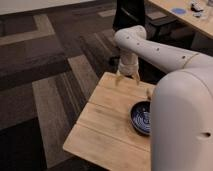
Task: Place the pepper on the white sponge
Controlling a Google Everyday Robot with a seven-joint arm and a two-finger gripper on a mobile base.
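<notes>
My gripper [128, 78] hangs fingers-down over the far edge of the wooden table [105, 127]. Its two fingers stand apart, open, with nothing between them. A small orange sliver [148, 92] peeks out on the table right beside my white arm. It looks like the pepper, and most of it is hidden. It lies to the right of the gripper and a little nearer the camera. The white sponge is out of view, likely behind my arm's bulk on the right.
A round dark-blue patterned bowl [141, 118] sits on the table's right part, half covered by my arm housing [182, 125]. Dark striped carpet [50, 75] surrounds the table. A black chair [131, 12] and a desk [185, 15] stand behind.
</notes>
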